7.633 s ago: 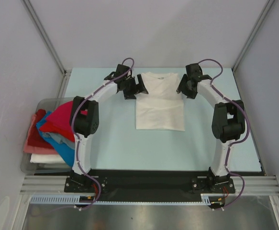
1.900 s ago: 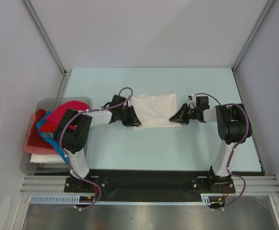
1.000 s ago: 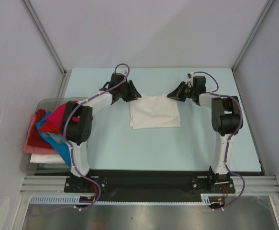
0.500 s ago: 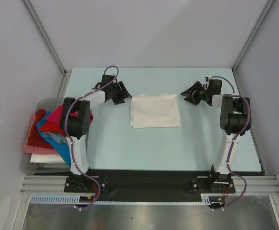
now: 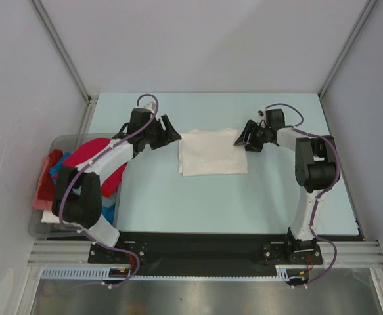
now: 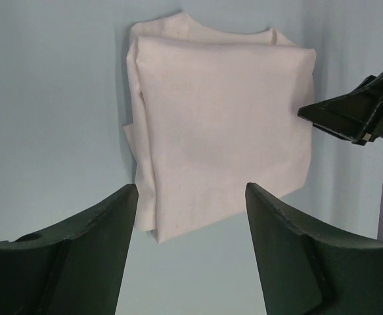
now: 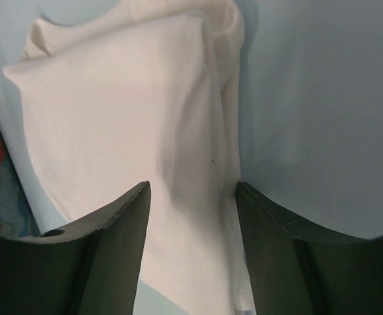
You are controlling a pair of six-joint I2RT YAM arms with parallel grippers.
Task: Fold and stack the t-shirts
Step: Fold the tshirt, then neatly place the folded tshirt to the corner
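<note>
A white t-shirt (image 5: 212,151) lies folded into a square on the pale blue table; it also shows in the left wrist view (image 6: 221,125) and the right wrist view (image 7: 132,151). My left gripper (image 5: 173,134) is open and empty just left of the shirt's far left corner, held well above the table. My right gripper (image 5: 244,140) is open at the shirt's far right corner, its jaws standing over the cloth edge (image 7: 191,203) without closing on it. More t-shirts, magenta-red (image 5: 92,157), blue (image 5: 63,174) and pink (image 5: 43,190), lie piled at the left.
A clear grey plastic bin (image 5: 63,141) at the table's left edge holds the pile of coloured shirts. The left arm (image 5: 109,154) reaches over that pile. Grey walls (image 5: 211,46) close the table on three sides.
Both arms folded the shirt's top half toward me and let go. Since half a second ago my right gripper moved back in toward the shirt's far right corner, while the left rose and drew away to the left. The shirt has not moved.
</note>
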